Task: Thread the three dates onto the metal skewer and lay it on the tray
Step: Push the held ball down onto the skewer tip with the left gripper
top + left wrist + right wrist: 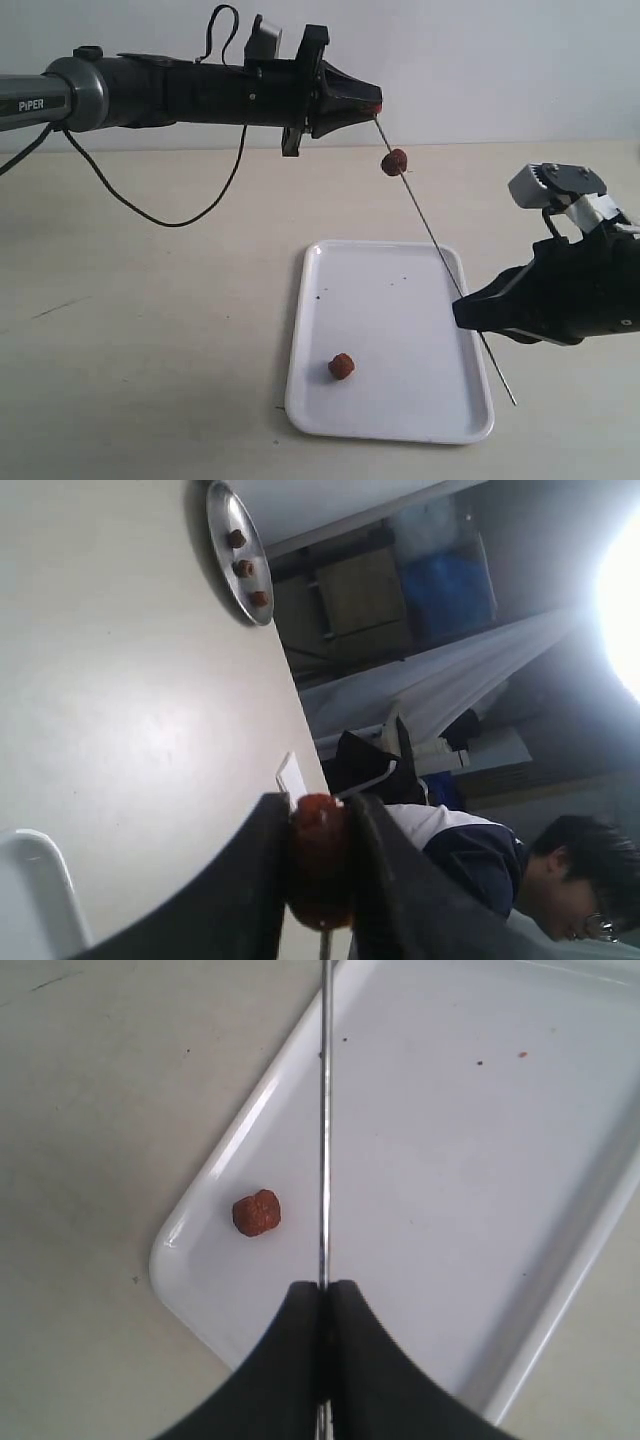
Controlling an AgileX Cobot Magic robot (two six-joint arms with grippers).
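While the left gripper (372, 103) clenches a date (320, 865) at upper centre, the right gripper (323, 1292) clamps the skewer (430, 229). A crooked push could bend it.

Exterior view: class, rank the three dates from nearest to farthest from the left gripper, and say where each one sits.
1. Held date: pinched between the jaws.
2. Threaded date: on the skewer, just below the first.
3. Loose date: lying on the tray, toward its near left corner.
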